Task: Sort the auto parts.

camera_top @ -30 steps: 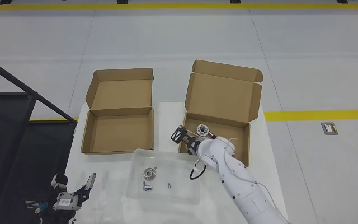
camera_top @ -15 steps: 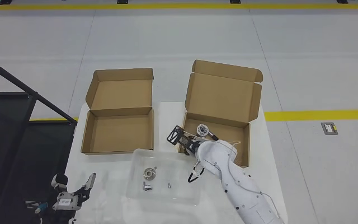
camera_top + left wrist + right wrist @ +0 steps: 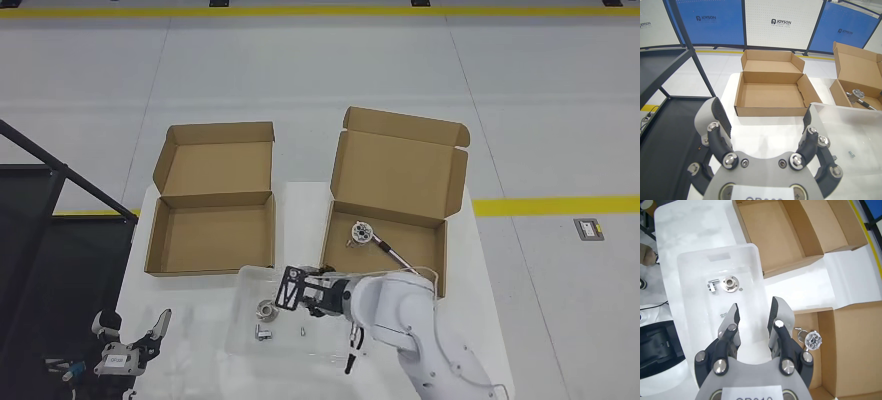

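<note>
Round, holed silver flange (image 3: 729, 283) lies in clear bin (image 3: 696, 266) on white table (image 3: 687, 228), yellow-lined floor (image 3: 300, 70) beyond; right gripper (image 3: 755, 303) gapes empty above the bin.

A robotics lab or factory test hall: pale glossy floor (image 3: 300, 70) with yellow lines (image 3: 550, 206), blue and white pegboard partitions (image 3: 781, 37), black metal rack (image 3: 659, 64), white bench (image 3: 300, 210).

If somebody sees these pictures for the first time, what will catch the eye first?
The open right gripper hangs over a clear bin holding a round metal flange and a small bracket. Beyond the bin stand an empty cardboard box and a second cardboard box with a metal part inside, both open.
</note>
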### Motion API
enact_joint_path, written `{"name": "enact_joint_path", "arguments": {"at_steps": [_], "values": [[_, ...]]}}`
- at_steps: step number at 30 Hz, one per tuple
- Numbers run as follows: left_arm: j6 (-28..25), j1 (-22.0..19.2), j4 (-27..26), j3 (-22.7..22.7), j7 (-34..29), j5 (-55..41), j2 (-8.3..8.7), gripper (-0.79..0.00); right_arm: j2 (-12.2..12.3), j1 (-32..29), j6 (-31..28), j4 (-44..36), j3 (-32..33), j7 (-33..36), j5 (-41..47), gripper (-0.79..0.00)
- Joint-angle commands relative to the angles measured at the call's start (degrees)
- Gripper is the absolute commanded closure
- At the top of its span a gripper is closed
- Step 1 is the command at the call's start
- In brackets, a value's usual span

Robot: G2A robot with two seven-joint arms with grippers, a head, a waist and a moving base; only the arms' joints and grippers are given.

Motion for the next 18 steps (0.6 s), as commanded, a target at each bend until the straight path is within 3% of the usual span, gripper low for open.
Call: {"name": "enact_joint_path", "arguments": {"at_steps": [1,18], "values": [[0.0,0.0,0.0,0.0,0.0,0.0,0.00,-0.785,0.0,0.3,-0.2,0.1,-0.3,2.3,1.4,-0.785],[0.0,0.0,0.0,0.0,0.0,0.0,0.00,-0.785,0.0,0.3,-0.5,0.3,-0.8,1.9,1.3,-0.785]]}}
